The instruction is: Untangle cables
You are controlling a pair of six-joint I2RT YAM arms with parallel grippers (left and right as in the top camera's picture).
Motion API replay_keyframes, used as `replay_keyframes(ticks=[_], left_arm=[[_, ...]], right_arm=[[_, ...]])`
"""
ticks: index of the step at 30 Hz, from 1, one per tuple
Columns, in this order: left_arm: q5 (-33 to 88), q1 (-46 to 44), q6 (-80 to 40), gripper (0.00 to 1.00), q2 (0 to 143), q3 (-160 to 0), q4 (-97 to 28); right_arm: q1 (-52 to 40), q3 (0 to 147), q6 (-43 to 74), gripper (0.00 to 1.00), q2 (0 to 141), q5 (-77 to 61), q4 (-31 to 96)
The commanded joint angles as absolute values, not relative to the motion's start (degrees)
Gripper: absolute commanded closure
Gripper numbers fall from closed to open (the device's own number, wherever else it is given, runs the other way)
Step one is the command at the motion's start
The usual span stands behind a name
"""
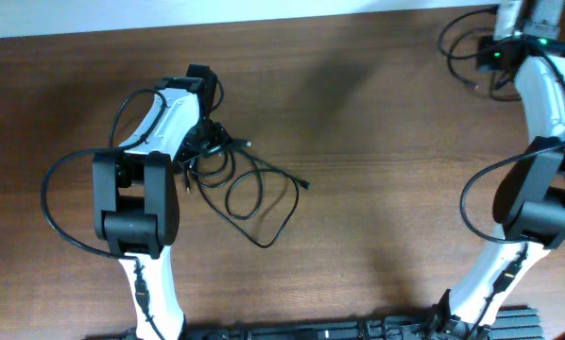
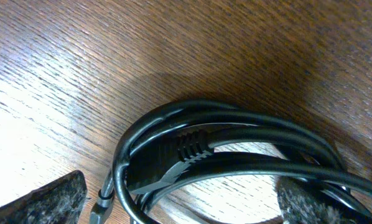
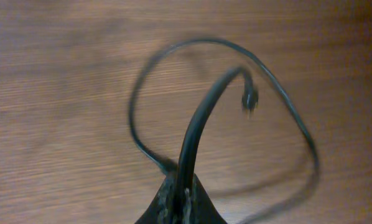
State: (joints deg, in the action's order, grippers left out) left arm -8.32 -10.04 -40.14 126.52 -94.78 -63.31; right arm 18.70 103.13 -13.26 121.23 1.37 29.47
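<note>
A bundle of thin black cables [image 1: 216, 156] lies left of centre on the wooden table, with loose loops trailing right to a plug end [image 1: 303, 184]. My left gripper [image 1: 205, 140] is open and low over the knotted part. In the left wrist view its fingers [image 2: 173, 208] straddle several strands and a ribbed plug [image 2: 189, 146]. My right gripper [image 1: 495, 55] is at the far right corner, shut on a separate black cable [image 3: 195, 124]. That cable loops away from the jaws [image 3: 180, 199] and ends in a small plug [image 3: 249, 99].
The brown wooden table [image 1: 377, 142] fills the view. Thick black wires run along both arms. A dark rail [image 1: 358, 331] lies along the front edge between the arm bases.
</note>
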Motion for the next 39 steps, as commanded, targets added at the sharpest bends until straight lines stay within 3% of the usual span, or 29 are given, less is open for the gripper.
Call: replay_keyframes(ticks=[1, 7, 10, 13, 14, 19, 25, 28, 32, 35, 39], left_arm=[[-7.7, -10.5, -40.3, 0.01, 131.5, -92.3, -62.2], [-7.7, -10.5, -40.3, 0.01, 131.5, -92.3, -62.2], [-7.7, -10.5, -40.3, 0.01, 131.5, -92.3, -62.2], [-7.7, -10.5, -40.3, 0.01, 131.5, -92.3, -62.2], [-7.7, -10.5, -40.3, 0.01, 131.5, -92.3, -62.2], [-7.7, -10.5, -40.3, 0.01, 131.5, -92.3, -62.2], [-6.5, -10.5, -40.3, 0.01, 131.5, -92.3, -61.2], [8.4, -10.2, -39.0, 0.01, 131.5, -92.6, -57.8], [21.8, -13.2, -28.0, 0.01, 131.5, -92.5, -53.5], [21.7, -18.7, -21.3, 0.01, 131.4, -94.9, -52.1], [15.7, -19.8, -16.6, 0.01, 127.5, -109.0, -61.8]], right_arm=[[21.6, 103.8, -19.7, 0.96, 125.6, 2.0, 20.0], [24.0, 103.9, -19.4, 0.96, 136.2, -2.0, 1.4], [23.3, 103.9, -18.1, 0.36, 135.9, -2.1, 1.3], [23.3, 104.5, -18.0, 0.14, 132.3, -2.2, 7.3], [23.3, 104.6, -18.0, 0.02, 129.6, -2.2, 10.7], [22.0, 104.6, -9.6, 0.01, 116.8, -4.9, 21.6], [12.8, 104.5, 2.5, 0.01, 109.2, -31.6, 43.9], [6.1, 104.3, 2.0, 0.01, 109.2, -31.8, 54.8], [3.4, 104.3, 3.2, 0.01, 109.2, -31.0, 55.7], [4.5, 104.3, 3.5, 0.01, 109.2, -31.0, 56.2], [5.1, 104.3, 3.6, 0.01, 109.2, -31.2, 62.0]])
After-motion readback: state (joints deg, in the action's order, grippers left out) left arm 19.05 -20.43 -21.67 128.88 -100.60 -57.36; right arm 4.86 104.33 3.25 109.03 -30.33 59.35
